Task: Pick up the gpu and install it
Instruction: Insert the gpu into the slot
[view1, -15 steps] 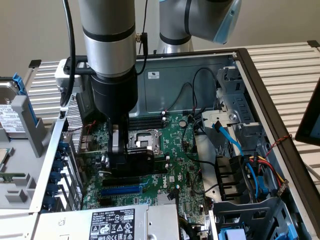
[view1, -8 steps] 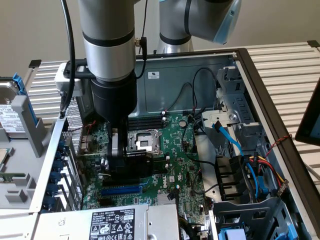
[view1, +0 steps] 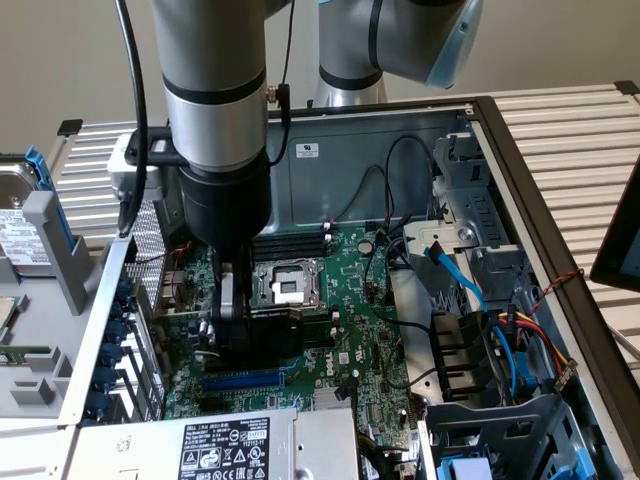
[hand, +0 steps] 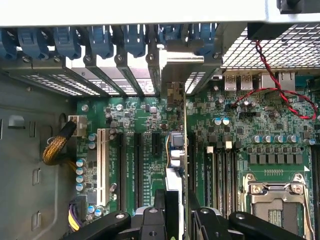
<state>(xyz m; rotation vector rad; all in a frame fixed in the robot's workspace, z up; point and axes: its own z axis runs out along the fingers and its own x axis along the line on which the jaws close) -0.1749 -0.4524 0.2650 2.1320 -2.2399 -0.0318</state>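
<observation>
My gripper (view1: 232, 325) reaches down into the open computer case, over the large green motherboard (view1: 350, 300). It is shut on the gpu (view1: 272, 333), whose black shroud shows beside the fingers. In the wrist view the gpu (hand: 176, 150) is edge-on: a thin green card that runs from my gripper (hand: 172, 217) toward the case's rear slot openings (hand: 172, 65). The black fingers (hand: 150, 222) clamp it from both sides. The card stands upright over the black expansion slots (hand: 137, 170) of the motherboard (hand: 240, 125). I cannot tell whether its edge is seated in a slot.
A bare CPU socket (view1: 285, 285) lies just beyond the gripper. A power supply (view1: 220, 445) borders the near side, and a drive cage with coloured cables (view1: 490, 330) stands at the exterior view's right. Blue retention clips (hand: 100, 42) line the rear wall. A red and black wire (hand: 280, 90) loops nearby.
</observation>
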